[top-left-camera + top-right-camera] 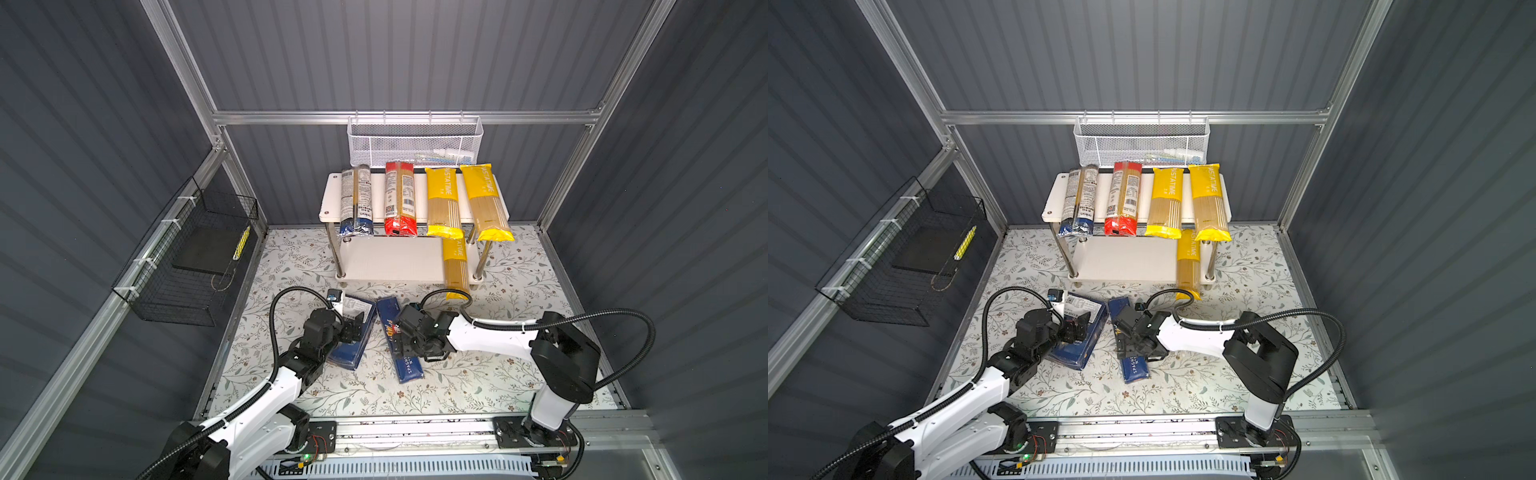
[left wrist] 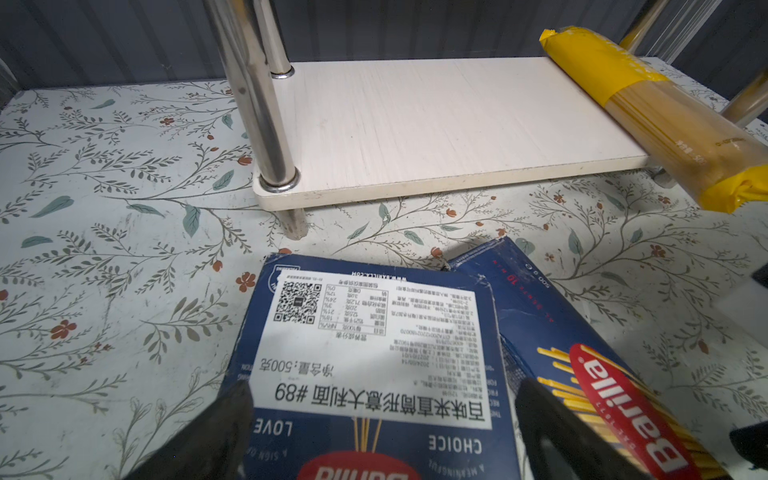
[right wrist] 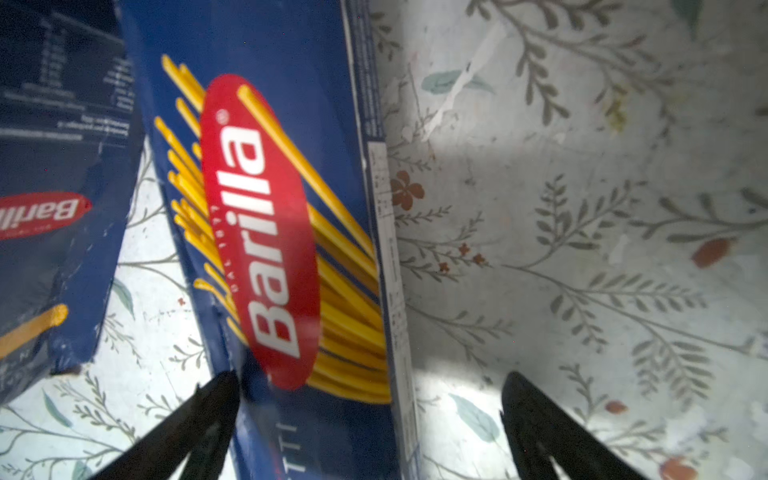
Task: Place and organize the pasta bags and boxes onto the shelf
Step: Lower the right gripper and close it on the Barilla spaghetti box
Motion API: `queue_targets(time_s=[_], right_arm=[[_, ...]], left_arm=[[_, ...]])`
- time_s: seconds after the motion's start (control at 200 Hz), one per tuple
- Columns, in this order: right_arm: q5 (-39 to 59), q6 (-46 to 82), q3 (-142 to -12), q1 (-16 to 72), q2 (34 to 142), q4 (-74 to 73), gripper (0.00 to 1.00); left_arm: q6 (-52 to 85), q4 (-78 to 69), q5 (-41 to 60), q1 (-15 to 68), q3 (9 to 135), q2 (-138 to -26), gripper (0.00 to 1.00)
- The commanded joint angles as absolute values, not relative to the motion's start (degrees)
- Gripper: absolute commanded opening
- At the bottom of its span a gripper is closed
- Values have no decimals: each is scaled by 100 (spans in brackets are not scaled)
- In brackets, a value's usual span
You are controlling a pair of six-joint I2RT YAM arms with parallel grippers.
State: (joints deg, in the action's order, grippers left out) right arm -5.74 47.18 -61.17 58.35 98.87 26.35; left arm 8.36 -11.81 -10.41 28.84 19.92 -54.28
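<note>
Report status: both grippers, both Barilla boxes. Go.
Left gripper straddling wide box, grip unclear. Right gripper open over slim spaghetti box, not clamped. Both boxes on table, off shelf. Boxes crowd together at shelf end.

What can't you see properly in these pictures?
- White basket: little things inside, too small behind the mesh in both top views.
- Slim box: its middle hides under the right gripper in both top views.
- Lowest yellow bag: far end hidden under the top shelf board in both top views.
- Black basket: yellow thing inside, too small to name.
</note>
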Motion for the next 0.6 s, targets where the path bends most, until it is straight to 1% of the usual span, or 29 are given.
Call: queue_targets(time_s=[0.0, 0.21, 0.595], right_arm=[[-802, 4102, -6338, 5956, 9840, 2997, 99], [-951, 4090, -6729, 6090, 10219, 3356, 99], [-775, 4250, -6782, 6195, 10638, 3146, 99]], left_arm=[[850, -1266, -943, 2905, 2126, -5462, 99], [846, -1266, -951, 2909, 2118, -5458, 99], [851, -1266, -940, 2909, 2140, -5515, 99]])
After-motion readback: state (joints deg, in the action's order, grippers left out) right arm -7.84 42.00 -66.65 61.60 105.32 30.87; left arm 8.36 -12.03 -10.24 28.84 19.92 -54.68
